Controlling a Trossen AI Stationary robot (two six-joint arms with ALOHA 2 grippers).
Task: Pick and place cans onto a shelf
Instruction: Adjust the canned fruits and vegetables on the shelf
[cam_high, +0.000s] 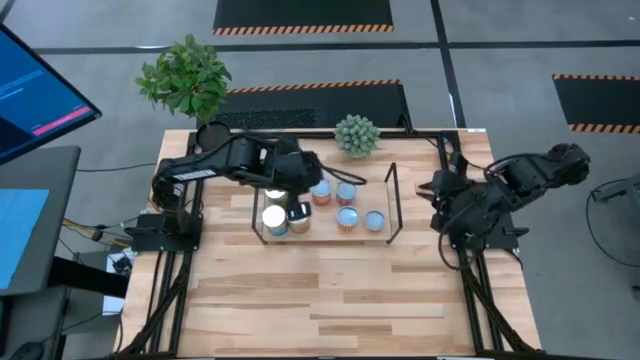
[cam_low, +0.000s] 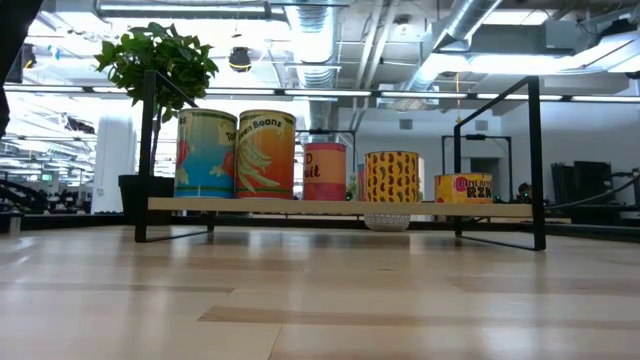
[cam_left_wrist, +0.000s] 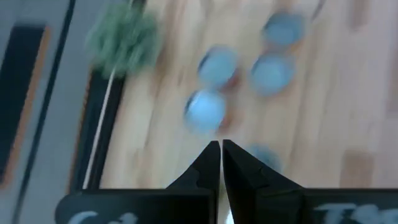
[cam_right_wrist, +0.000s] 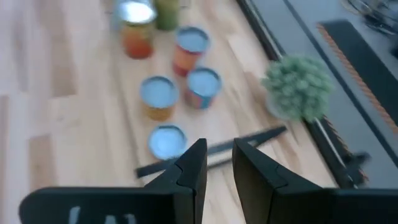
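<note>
The cans (cam_low: 265, 153) are seen standing upright on the shelf (cam_low: 340, 207). Over its left end the left gripper (cam_high: 296, 172) is held, jaws closed on nothing. At the bench's right edge the right gripper (cam_right_wrist: 215, 163) is held part-open, empty.

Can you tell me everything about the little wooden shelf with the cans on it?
The low light-wood shelf is a thin flat board, level, raised a little off the plank tabletop by thin black wire frames at its two short ends. Colourful labelled tin cans stand upright on it. From above it sits mid-table, in front of a small round green plant.
</note>
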